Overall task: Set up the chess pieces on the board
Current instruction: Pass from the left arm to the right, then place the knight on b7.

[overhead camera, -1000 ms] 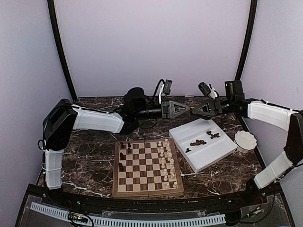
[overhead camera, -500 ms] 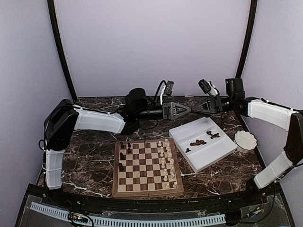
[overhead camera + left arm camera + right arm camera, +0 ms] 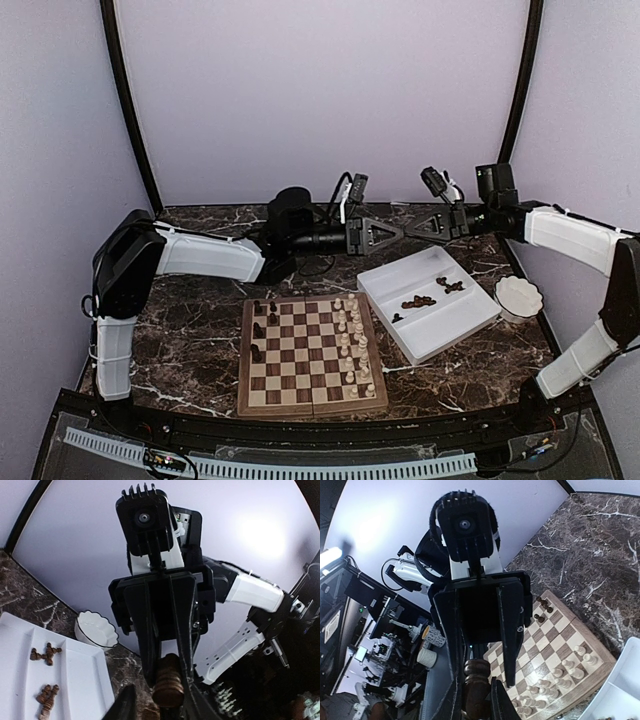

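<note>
Dark marbled table [image 3: 190, 340], square wooden chessboard [image 3: 300, 360] with brown and tan checks near its front, white divided tray [image 3: 440, 325] just right, raised behind them right gripper [image 3: 410, 230] clamped on one dark brown chess piece [image 3: 167, 687], left gripper [image 3: 396, 232] tip-to-tip with it, jaws slightly parted.

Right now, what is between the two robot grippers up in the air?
A dark chess piece, right where the left gripper and right gripper meet tip to tip. Both wrist views show it clearly.
</note>
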Motion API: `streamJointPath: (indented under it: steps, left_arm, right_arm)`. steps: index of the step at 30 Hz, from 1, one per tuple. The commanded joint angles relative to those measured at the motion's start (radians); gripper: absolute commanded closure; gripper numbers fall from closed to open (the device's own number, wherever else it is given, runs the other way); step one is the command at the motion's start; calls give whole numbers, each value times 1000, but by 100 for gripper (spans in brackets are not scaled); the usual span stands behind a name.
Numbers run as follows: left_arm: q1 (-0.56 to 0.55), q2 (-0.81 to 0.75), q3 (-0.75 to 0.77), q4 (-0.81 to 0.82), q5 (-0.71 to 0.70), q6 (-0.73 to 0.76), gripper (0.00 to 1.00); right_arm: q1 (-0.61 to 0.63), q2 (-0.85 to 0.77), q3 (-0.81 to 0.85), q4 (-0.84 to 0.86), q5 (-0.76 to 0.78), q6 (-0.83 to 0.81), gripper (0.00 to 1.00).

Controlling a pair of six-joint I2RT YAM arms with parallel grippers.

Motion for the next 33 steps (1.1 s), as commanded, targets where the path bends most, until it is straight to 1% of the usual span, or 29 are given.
streamJointPath:
  steps: [1, 3, 5, 6, 7, 8, 9, 11, 12, 13, 14, 15, 18, 20, 25, 30, 33]
  left_arm:
    - [-5, -81, -19, -130, -89, 100, 55]
    - [1, -152, -61, -200, -142, 179, 48]
    - [14, -232, -116, -264, -200, 261, 44]
    - [31, -293, -162, -283, -212, 274, 41]
    - [42, -322, -185, -319, -228, 296, 41]
    - [69, -383, -233, -357, -236, 305, 40]
    - [102, -411, -279, -380, -251, 318, 40]
    - [163, -527, -339, -458, -281, 341, 39]
    - [184, -554, -358, -518, -294, 349, 40]
    - [225, -609, -389, -546, -328, 377, 40]
    - [243, -634, -403, -604, -347, 394, 40]
    - [275, -683, -424, -634, -397, 436, 39]
    - [329, -763, -450, -759, -523, 533, 36]
    - [362, -807, -472, -795, -581, 584, 34]
    - [430, -882, -530, -829, -662, 646, 32]
    - [450, -937, -569, -828, -751, 681, 30]
    - [456, -958, -585, -821, -764, 684, 29]
  right_arm:
    - [-1, 12, 159, -323, 185, -334, 95]
    - [10, 19, 234, -432, 320, -454, 95]
    - [34, 21, 284, -497, 433, -533, 95]
    - [50, 22, 305, -523, 483, -570, 95]
    - [72, 22, 324, -553, 538, -605, 95]
    - [97, 26, 341, -575, 609, -648, 95]
    - [129, 29, 359, -596, 662, -685, 95]
    - [195, 37, 389, -636, 768, -751, 95]
    - [231, 44, 404, -652, 813, -783, 95]
    - [263, 56, 423, -667, 857, -811, 95]
    - [296, 66, 437, -679, 892, -839, 95]
    - [325, 78, 450, -690, 926, -863, 96]
    - [417, 124, 489, -710, 1001, -924, 96]
    - [483, 164, 519, -722, 1043, -967, 97]
    - [623, 293, 637, -785, 1154, -1104, 99]
    - [752, 443, 805, -901, 1210, -1189, 99]
    - [832, 528, 922, -955, 1245, -1210, 99]
